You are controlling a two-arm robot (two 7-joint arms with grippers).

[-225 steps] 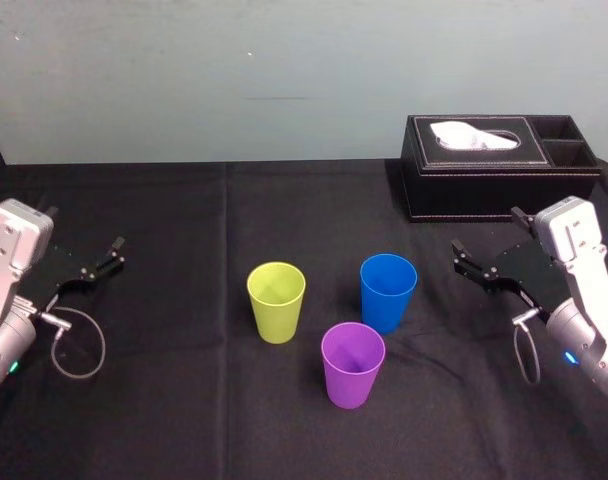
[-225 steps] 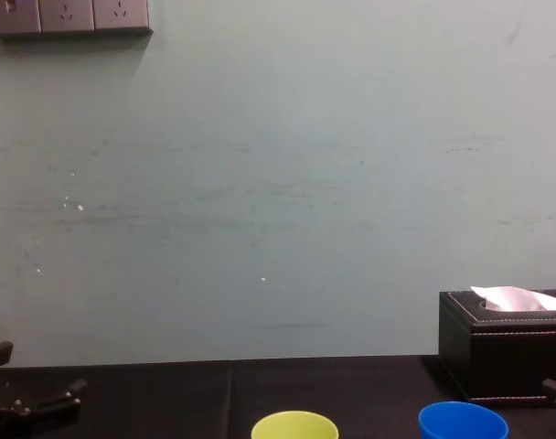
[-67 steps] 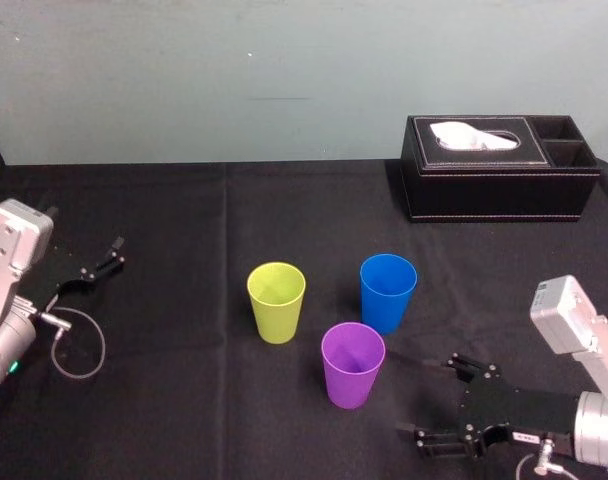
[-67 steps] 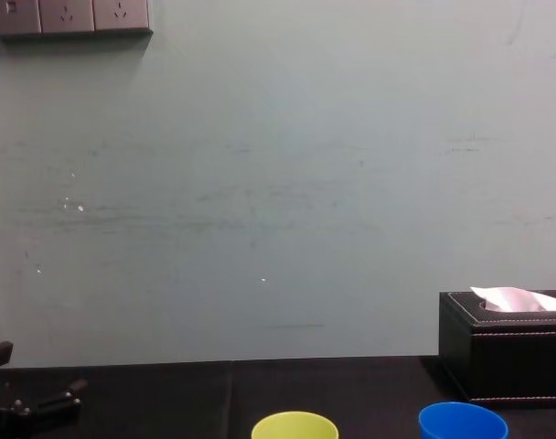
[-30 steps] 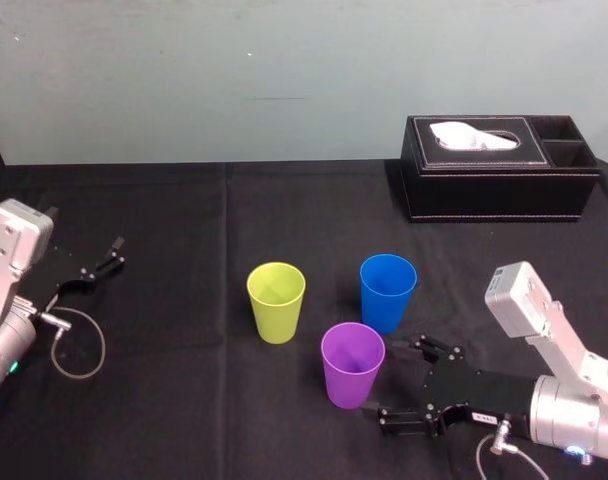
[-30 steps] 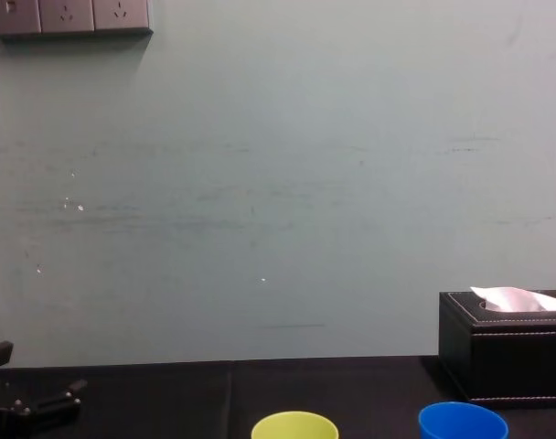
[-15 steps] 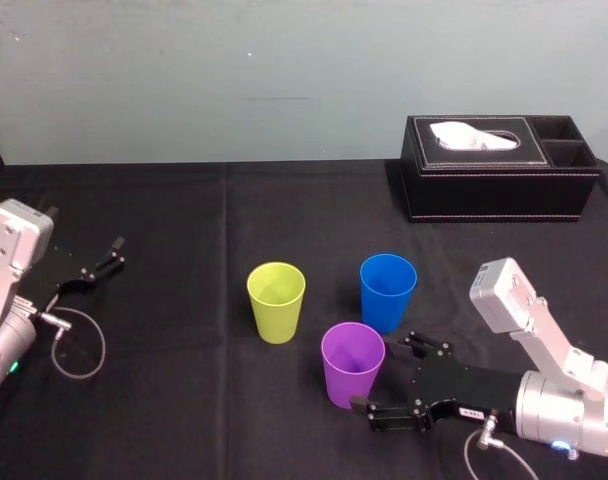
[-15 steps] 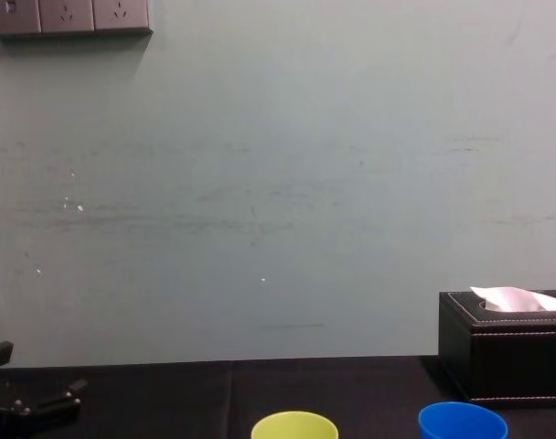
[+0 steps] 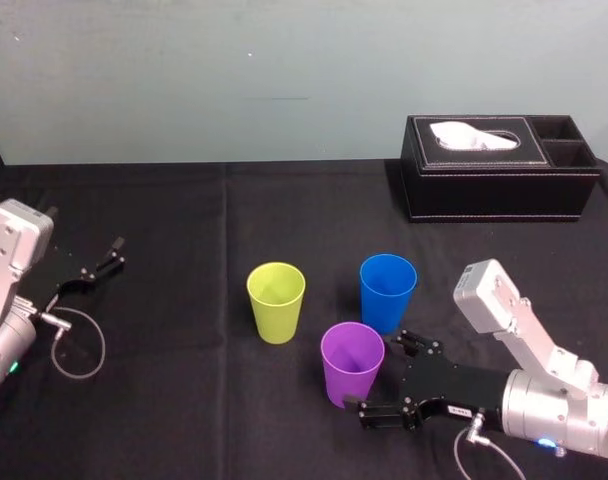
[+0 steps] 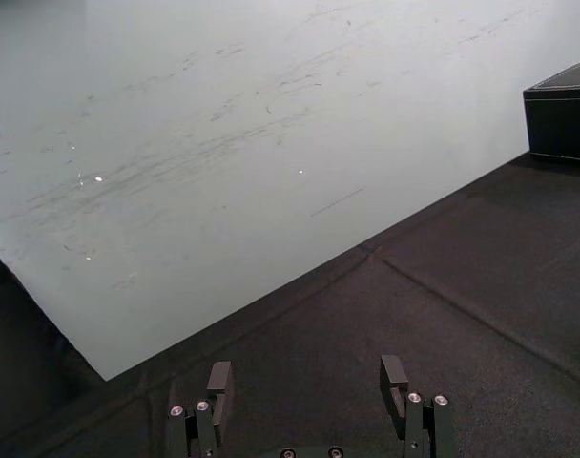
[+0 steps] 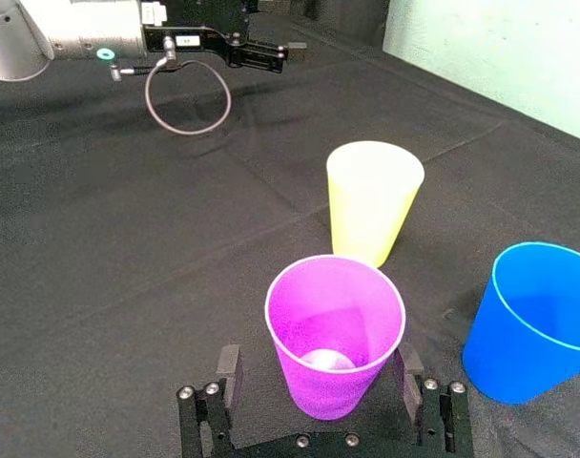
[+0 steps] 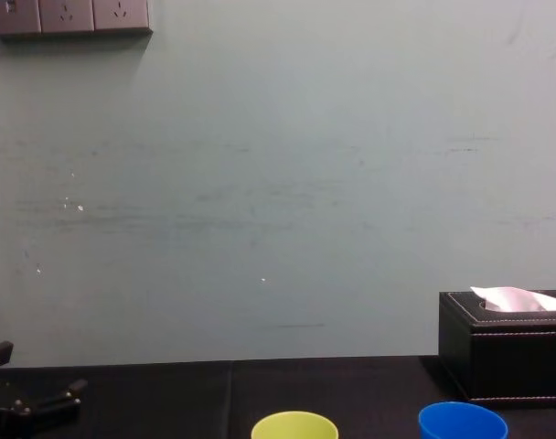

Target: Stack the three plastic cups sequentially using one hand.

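In the chest view, bodies of the yellow-green cup (image 12: 294,425) and blue cup (image 12: 462,421) below the lower edge.

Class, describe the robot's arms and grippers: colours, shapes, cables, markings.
Both arms are silver-grey metal with a boxy pale wrist block. The left gripper and right gripper are black, thin-fingered, with silver screws. A grey cable loops beside each wrist.

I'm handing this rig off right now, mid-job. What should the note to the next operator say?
Right gripper: open, low at the table, fingers either side of the purple plastic tumbler, not yet closed on it.
Left gripper: open, parked at the table's left.
Yellow-green plastic tumbler and bright blue plastic tumbler stand upright behind it; all three apart.
Done: nothing stacked.
Left: grasp purple, nest it in another, add the third.
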